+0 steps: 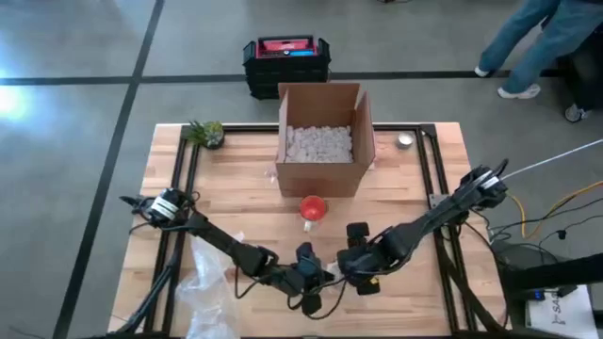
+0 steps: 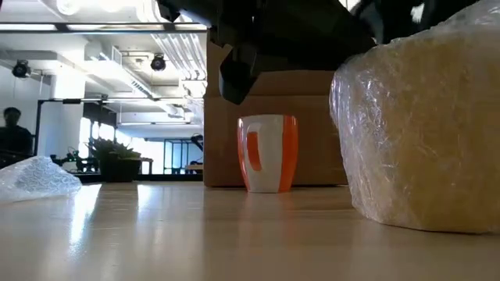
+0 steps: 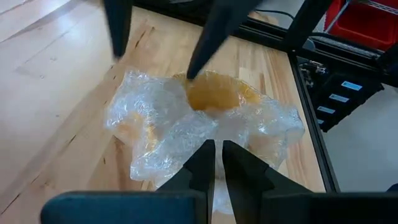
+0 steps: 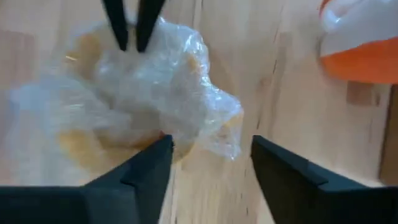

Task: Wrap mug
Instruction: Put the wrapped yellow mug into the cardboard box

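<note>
A yellow mug swathed in clear bubble wrap (image 3: 205, 115) stands on the table near its front edge, its open top (image 3: 214, 93) showing; in the low view the wrapped mug (image 2: 422, 125) fills the right. My left gripper (image 3: 217, 152) is shut on the wrap. My right gripper (image 4: 211, 152) hangs open over the bundle from the opposite side, one finger (image 3: 202, 46) by the mug's rim; whether it touches I cannot tell. An orange-and-white mug (image 1: 312, 207) stands bare in front of the cardboard box (image 1: 320, 141). My left gripper pinches a loose fold of the bubble wrap (image 3: 208, 134) between its two fingers, at the bundle's side nearest the wrist. The fingers slant down onto it. The wrapped mug rests on the table, and the wrap is slack and crumpled around it.
The open cardboard box holds white packing fill (image 1: 318, 143). A spare heap of bubble wrap (image 1: 207, 282) lies at the front left, a small plant (image 1: 207, 132) at the far left, a small round tin (image 1: 405, 141) at the far right. A person stands beyond the table (image 1: 528, 47).
</note>
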Robot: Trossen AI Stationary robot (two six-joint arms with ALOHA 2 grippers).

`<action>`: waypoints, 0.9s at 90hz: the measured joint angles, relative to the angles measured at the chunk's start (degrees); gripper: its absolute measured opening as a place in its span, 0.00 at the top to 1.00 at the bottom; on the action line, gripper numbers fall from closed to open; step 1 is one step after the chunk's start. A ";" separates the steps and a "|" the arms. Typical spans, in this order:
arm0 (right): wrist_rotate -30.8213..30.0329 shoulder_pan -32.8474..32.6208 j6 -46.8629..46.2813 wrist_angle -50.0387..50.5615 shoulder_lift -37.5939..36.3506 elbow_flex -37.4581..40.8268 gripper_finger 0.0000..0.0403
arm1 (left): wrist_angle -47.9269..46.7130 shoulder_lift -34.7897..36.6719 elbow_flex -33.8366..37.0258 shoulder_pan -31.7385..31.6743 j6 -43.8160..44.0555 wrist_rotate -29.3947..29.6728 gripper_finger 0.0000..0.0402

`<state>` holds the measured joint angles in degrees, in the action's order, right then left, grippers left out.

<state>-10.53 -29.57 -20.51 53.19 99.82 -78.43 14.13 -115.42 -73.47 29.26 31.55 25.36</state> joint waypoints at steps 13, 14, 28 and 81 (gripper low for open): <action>0.05 0.35 0.43 -0.87 3.92 -0.24 0.38 | 0.07 0.00 0.00 0.00 0.00 0.00 0.95; 0.15 0.36 0.54 -0.93 4.20 -0.26 0.37 | 0.05 0.00 0.00 0.00 0.00 0.00 0.95; 0.31 0.62 3.69 -2.15 6.81 -0.35 0.47 | 0.13 0.00 0.00 0.02 0.02 -0.08 0.95; 5.85 0.06 6.05 -1.70 -1.78 0.11 0.98 | -1.09 5.76 0.11 2.09 -0.58 -0.74 0.95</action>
<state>-4.68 -29.51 -14.47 51.49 98.03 -78.32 13.04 -109.65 -73.36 31.34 30.98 24.62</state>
